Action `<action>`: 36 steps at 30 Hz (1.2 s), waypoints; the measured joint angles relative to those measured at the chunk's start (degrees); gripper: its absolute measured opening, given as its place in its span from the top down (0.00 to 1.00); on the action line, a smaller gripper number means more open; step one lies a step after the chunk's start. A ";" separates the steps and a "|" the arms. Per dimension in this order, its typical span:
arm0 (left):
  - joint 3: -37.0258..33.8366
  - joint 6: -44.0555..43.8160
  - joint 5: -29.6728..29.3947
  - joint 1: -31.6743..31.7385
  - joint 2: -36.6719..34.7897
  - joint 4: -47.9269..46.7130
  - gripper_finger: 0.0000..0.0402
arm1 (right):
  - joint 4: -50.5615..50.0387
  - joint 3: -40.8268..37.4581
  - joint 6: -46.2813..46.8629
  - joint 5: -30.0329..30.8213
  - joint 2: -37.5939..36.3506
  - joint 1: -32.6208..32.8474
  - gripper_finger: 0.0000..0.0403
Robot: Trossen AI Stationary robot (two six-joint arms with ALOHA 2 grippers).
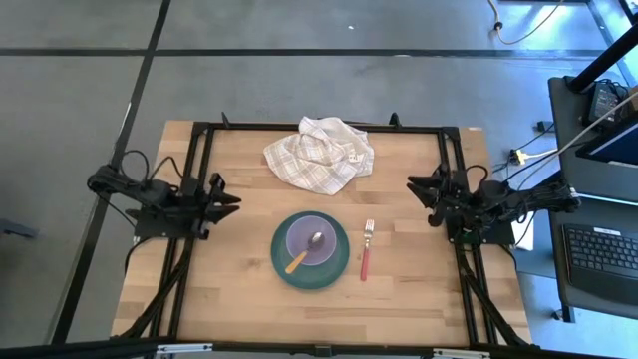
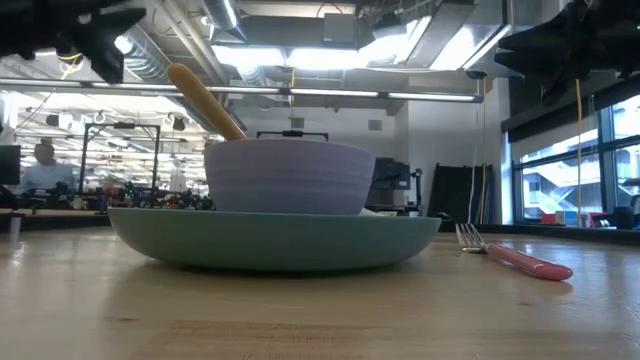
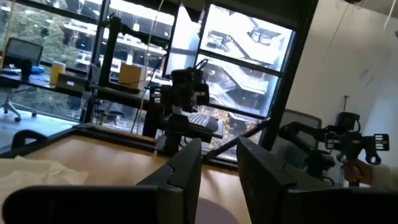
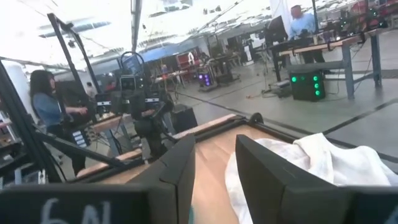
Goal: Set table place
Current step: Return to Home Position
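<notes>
Plate (image 1: 334,271) sits mid-bench (image 1: 419,289), with the bowl (image 1: 299,234) on it, roughly centred. Spoon (image 1: 304,252) rests in the bowl, handle leaning out over the rim toward the left-arm side. Fork (image 1: 366,249) lies flat on the bench just right of the plate, not touching it, tines pointing toward the cloth (image 1: 319,152), which is crumpled near the far edge, apart from the plate. Left arm (image 1: 159,204) is at the left side, jaws slightly spread, gripping nothing. Right arm (image 1: 488,204) is at the right side, jaws likewise.

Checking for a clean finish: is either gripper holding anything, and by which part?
Nothing is held. The left gripper and the right gripper are both open and empty; the spoon rests in the bowl.
</notes>
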 joint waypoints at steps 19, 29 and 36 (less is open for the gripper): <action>-3.71 -1.13 14.42 10.23 0.00 7.05 0.76 | -14.34 0.08 -3.00 -3.97 -8.75 -0.02 0.71; -3.71 -7.94 20.90 16.09 -0.02 1.06 0.76 | -20.57 0.00 2.23 -6.89 -8.72 0.00 0.71; -3.71 -10.31 22.45 17.96 -0.01 -2.73 0.76 | -25.78 0.00 1.84 -4.17 -8.72 0.00 0.71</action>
